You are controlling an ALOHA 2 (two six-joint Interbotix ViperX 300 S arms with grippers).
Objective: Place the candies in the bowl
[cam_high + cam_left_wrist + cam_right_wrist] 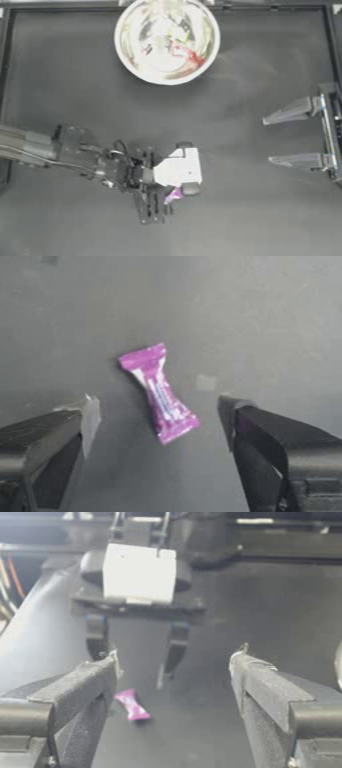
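A purple-magenta candy [159, 396] lies flat on the dark table. My left gripper [159, 411] hangs open above it, one jaw on each side, not touching it. From above, the left gripper [188, 167] sits at the table's middle front with the candy [175, 194] peeking out beside its near finger. The silver bowl [130, 60] stands at the back centre. Inside it, a red-pink candy [188, 53] and a yellow-green one [178, 34] show among reflections. My right gripper [280, 137] is parked open at the right edge; its view shows the purple candy [132, 704] below the left gripper [137, 647].
The table's raised frame [67, 7] runs along the back and sides. The left arm's body and cables [73, 152] stretch in from the left edge. Bare table lies between the left gripper and the bowl.
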